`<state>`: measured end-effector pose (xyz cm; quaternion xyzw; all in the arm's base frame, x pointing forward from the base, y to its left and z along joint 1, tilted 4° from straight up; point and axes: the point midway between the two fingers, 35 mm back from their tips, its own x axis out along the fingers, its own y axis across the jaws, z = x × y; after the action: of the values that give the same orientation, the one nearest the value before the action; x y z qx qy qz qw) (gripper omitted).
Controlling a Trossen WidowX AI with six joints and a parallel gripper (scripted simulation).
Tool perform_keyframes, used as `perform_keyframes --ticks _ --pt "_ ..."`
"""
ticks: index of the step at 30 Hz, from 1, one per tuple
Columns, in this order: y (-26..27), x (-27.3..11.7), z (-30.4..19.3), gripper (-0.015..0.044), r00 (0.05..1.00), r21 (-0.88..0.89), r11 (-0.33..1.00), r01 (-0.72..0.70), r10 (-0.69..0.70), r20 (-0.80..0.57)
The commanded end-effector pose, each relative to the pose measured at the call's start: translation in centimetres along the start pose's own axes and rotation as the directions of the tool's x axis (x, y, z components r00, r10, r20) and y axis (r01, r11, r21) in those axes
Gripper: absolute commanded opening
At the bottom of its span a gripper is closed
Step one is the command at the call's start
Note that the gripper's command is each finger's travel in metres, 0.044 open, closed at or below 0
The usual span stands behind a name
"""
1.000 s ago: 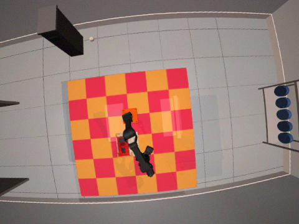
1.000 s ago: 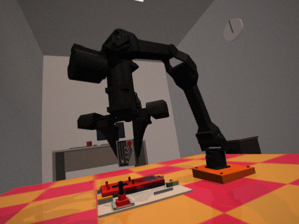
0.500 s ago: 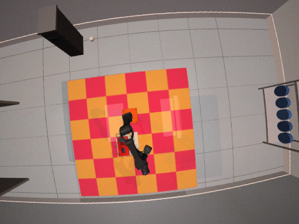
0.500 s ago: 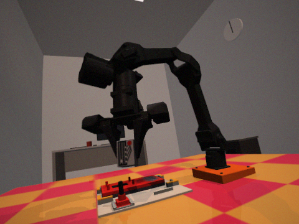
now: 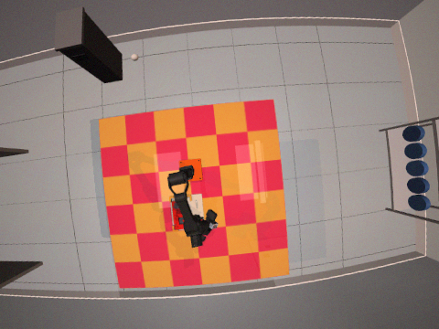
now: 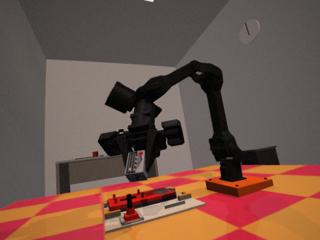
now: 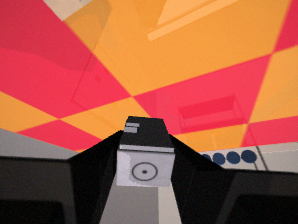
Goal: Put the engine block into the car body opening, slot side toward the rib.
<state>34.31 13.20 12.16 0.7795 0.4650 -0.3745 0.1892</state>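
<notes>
Boxy grey-and-black engine block, tilted, clamped between the black gripper's fingertips, raised beside the flat red car body, well inside the tabletop's edges. Probably light, rigid, smooth-sided; could pivot. Best grip: opposite flat sides, high up, slot face free.
</notes>
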Motion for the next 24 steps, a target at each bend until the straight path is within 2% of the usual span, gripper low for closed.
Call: perform_keyframes --ticks 1,24 --pt "-0.1 -0.2 0.1 0.0000 0.998 -0.018 1.000 -0.003 0.002 -0.064" --pt "0.1 4.6 3.9 0.0000 0.998 -0.019 1.000 -0.003 0.002 -0.068"
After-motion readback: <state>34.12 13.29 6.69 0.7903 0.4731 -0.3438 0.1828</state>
